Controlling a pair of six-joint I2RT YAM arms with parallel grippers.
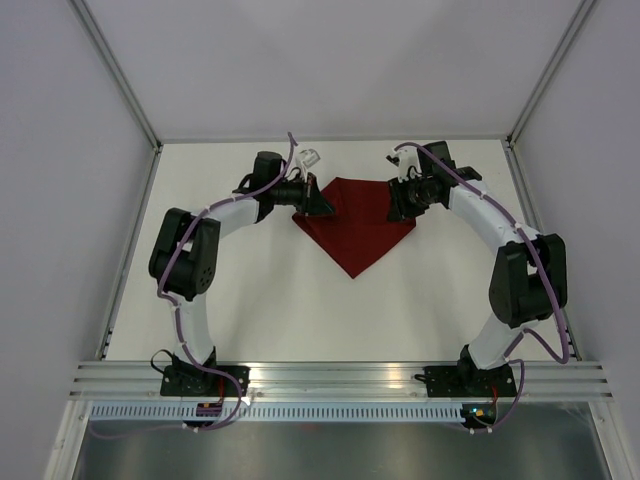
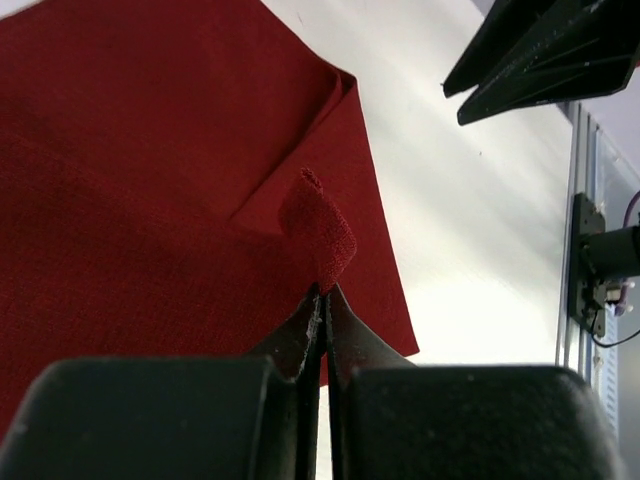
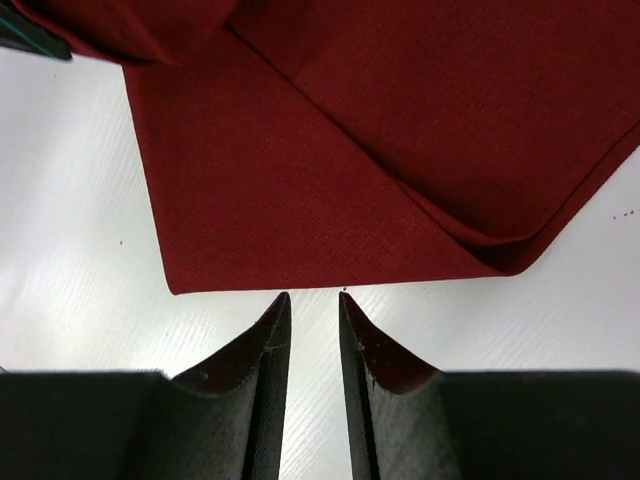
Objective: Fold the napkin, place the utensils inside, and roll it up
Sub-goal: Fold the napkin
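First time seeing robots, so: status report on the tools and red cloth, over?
Left tool shut, pinching folded napkin. Right tool slightly open, empty, just off napkin edge. Nothing in the way.

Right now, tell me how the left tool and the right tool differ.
The left tool is shut, pinching a raised bit of the napkin; the right tool is open and holds nothing. The left tool touches the cloth; the right tool sits just off its edge, over the table. Both are black.
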